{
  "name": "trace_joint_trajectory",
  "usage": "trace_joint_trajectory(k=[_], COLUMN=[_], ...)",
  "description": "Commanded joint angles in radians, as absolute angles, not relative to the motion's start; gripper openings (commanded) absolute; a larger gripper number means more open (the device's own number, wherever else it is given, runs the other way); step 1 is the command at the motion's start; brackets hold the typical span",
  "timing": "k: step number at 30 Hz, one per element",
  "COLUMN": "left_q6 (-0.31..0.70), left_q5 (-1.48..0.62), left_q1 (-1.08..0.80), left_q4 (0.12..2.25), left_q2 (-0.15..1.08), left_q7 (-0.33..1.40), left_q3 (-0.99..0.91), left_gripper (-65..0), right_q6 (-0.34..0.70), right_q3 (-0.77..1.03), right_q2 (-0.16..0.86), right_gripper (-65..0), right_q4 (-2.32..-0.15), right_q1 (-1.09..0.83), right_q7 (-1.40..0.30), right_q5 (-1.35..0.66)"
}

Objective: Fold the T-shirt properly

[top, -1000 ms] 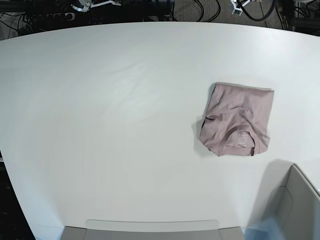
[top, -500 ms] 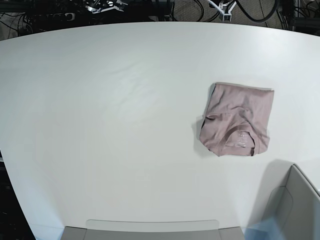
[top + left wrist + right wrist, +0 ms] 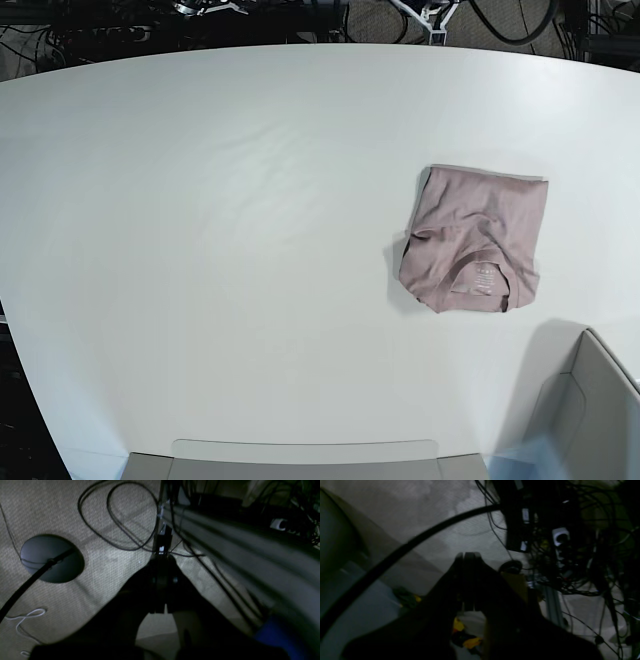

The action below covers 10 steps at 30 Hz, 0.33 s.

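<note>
Our left gripper point(image 3: 162, 562) and right gripper point(image 3: 467, 557) stay closed, empty, moved lower; folded T-shirt point(image 3: 478, 238) unmoved on table point(image 3: 220, 250)

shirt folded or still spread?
Folded: the shirt is a compact square on the table, collar and label on top, no hand touching it.

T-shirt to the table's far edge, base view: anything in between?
Nothing: in the base view, only bare white table lies between the folded T-shirt and the far edge.

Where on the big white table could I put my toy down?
Nearly anywhere: the table is bare left of the folded T-shirt, and behind it toward the far edge. It is tighter at the near right, between the shirt and the grey box.
</note>
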<state>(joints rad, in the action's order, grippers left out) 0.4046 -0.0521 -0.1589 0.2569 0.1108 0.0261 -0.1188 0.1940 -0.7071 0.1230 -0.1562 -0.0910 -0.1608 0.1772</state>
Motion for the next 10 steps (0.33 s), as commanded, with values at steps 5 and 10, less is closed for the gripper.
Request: trace_joint_trajectory(k=[5,10], left_q6=[0.412,0.412], left_q5=[-0.054,-0.061], left_q1=[-0.136,-0.136], left_q4=[0.26,0.26], left_q2=[0.065,0.056], left_q7=[0.031,0.031], left_q3=[-0.116,-0.125], left_gripper=[-65.0,-65.0], right_q6=[0.197,0.197], right_q3=[-0.707,-0.707], right_q2=[0.096,0.094], right_gripper=[-65.0,-65.0], right_q4=[-0.114,-0.116], right_q1=[-0.064,-0.064], right_q7=[-0.16,-0.157], right_q5=[0.174,0.174])
